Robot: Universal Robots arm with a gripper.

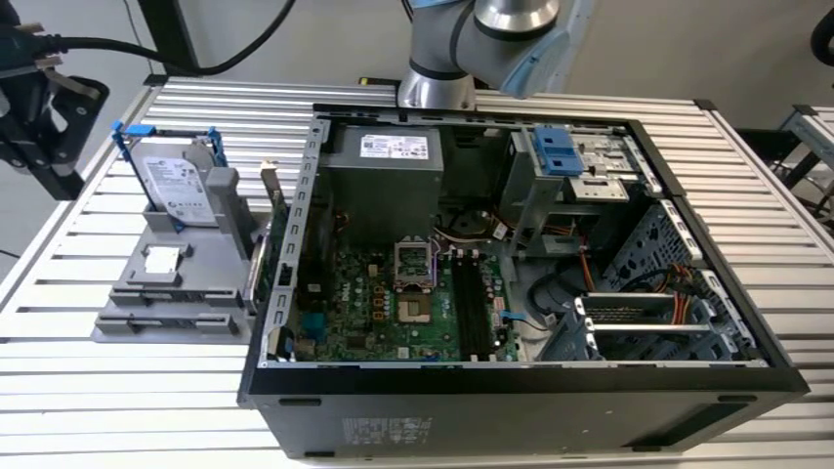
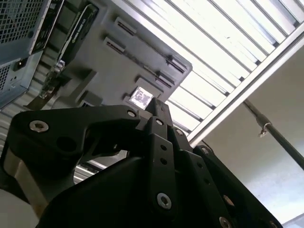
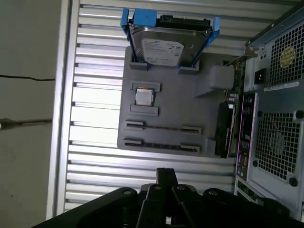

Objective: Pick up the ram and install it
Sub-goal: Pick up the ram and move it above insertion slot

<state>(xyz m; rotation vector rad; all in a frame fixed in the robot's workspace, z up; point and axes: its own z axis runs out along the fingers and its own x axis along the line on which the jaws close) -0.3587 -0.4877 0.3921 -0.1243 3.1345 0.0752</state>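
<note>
My gripper (image 3: 166, 175) hangs over the slatted table (image 3: 95, 164), fingers pressed together with nothing between them. The ram (image 3: 161, 145) stands on edge in the grey tray (image 3: 185, 111), at the end nearest me. Past it sit a processor chip (image 3: 144, 96) and the hard drive (image 3: 164, 45). An upright card (image 3: 225, 135) stands between the tray and the computer case (image 3: 278, 137).

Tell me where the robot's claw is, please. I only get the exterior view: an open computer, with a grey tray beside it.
Observer: In the first wrist view the gripper points at the slatted table, right by the grey tray's edge.
Operator: Is the memory stick in its grip?
Observer: No. The memory stick stands on edge in a tray holder, apart from the gripper.
Operator: Anything else I miss?
Observer: The computer's back wall has mesh grilles.
</note>
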